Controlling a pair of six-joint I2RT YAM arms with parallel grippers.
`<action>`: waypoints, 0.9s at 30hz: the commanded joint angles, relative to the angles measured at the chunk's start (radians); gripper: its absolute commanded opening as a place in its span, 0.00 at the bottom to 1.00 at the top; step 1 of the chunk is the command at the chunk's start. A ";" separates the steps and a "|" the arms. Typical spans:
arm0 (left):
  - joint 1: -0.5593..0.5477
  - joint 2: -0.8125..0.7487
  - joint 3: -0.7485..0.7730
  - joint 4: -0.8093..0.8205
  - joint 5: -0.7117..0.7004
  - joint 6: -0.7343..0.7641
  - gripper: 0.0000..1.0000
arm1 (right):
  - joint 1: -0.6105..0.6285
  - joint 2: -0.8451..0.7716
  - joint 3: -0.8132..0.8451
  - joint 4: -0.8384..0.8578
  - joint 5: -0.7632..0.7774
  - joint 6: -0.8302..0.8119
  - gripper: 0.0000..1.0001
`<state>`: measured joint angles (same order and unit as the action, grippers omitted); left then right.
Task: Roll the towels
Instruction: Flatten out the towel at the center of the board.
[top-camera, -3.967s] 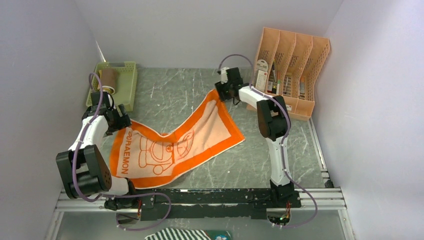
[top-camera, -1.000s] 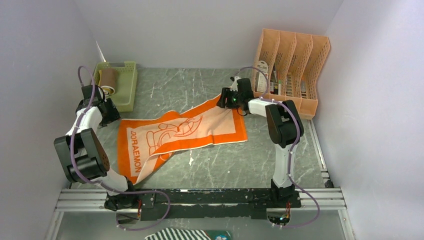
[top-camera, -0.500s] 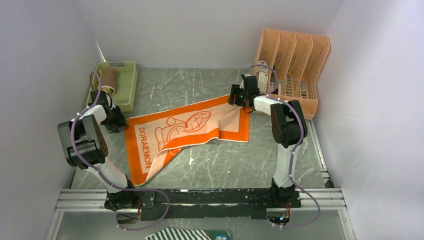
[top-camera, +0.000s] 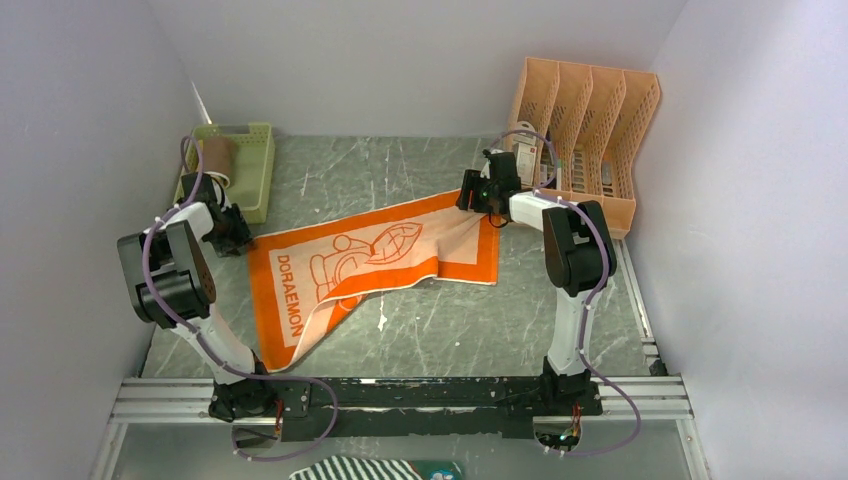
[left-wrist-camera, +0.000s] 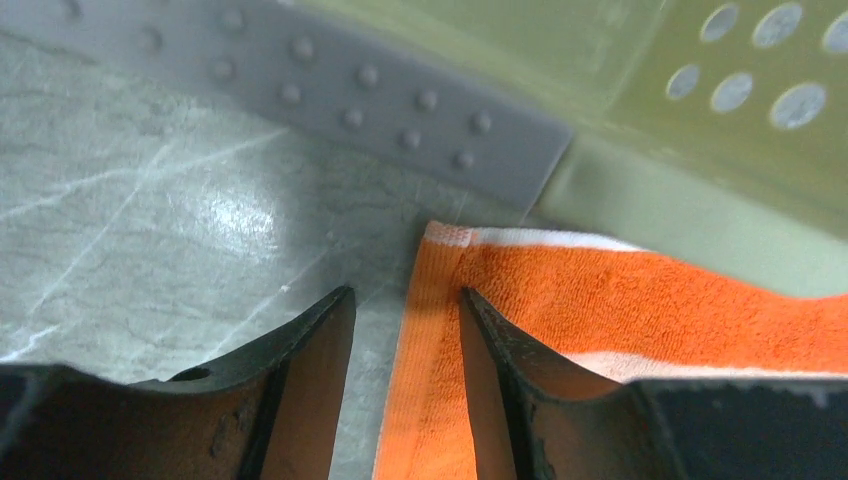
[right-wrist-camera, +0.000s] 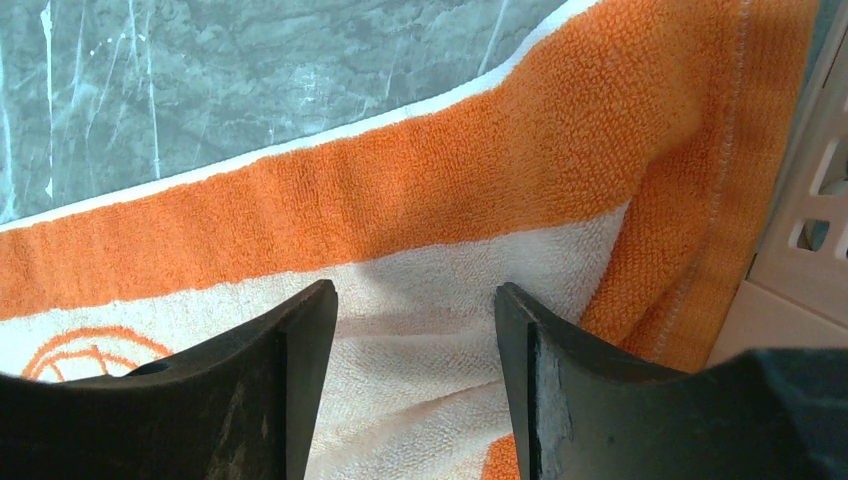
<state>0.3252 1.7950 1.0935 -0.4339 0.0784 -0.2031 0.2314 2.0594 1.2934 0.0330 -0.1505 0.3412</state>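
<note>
Before starting any roll, flatten the orange towel (top-camera: 300, 290), lying slantwise across the middle of the table (top-camera: 430, 330) with the near long edge flopped over the cartoon and the DORAEMON end trailing toward the arm bases. Pull that flopped edge toward the near side until flat; otherwise expect a lopsided roll. Farther out, find the left gripper (left-wrist-camera: 405, 300) parted, clamping nothing, straddling the orange hem at the far-left corner just beside the green basket (top-camera: 265, 170). Close there only with the hem fully between the fingers. Likewise find the right gripper (right-wrist-camera: 415, 295) parted and empty over the far-right corner, just beside the orange rack (top-camera: 590, 140). Draw both corners apart evenly, keeping clear of basket and rack.
</note>
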 joint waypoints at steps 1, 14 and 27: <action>-0.008 0.043 0.030 0.053 0.052 -0.012 0.54 | -0.011 -0.021 -0.026 -0.049 -0.019 0.004 0.60; -0.114 0.084 -0.011 0.020 -0.199 -0.019 0.52 | -0.013 -0.035 -0.029 -0.050 -0.016 -0.004 0.59; -0.120 0.137 -0.011 -0.032 -0.249 -0.062 0.07 | -0.033 -0.088 -0.041 -0.048 -0.022 -0.013 0.59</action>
<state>0.1989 1.8450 1.1324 -0.4110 -0.1379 -0.2550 0.2150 2.0071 1.2655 0.0090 -0.1757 0.3401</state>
